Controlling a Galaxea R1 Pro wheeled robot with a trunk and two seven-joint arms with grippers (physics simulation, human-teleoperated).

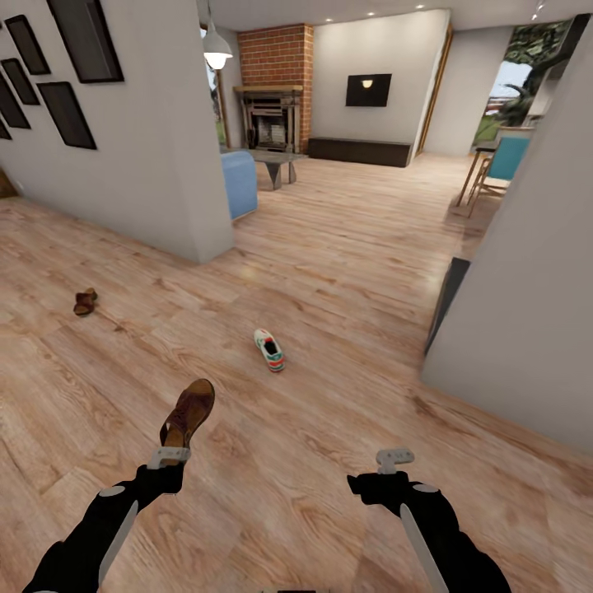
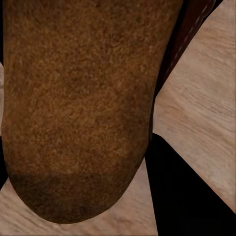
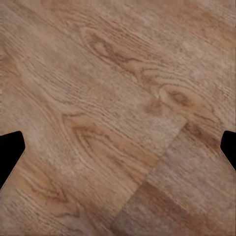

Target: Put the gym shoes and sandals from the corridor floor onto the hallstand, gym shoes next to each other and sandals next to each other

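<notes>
I have 1 brown leather slip-on sandal [image 1: 189, 417] clamped in my left gripper [image 1: 169, 455], toe pointing away from it, held above the wood-plank corridor floor [image 1: 329, 272]; its sole [image 2: 78, 108] sits right against the wrist camera. My right gripper [image 1: 394, 457] is empty, fingers [image 3: 11, 150] spread wide over bare planks. White sneaker with green stripes [image 1: 269, 349] lies ahead, between both grippers. 2nd brown sandal [image 1: 84, 301] lies further off, beyond the left one, near the grey wall [image 1: 156, 165].
</notes>
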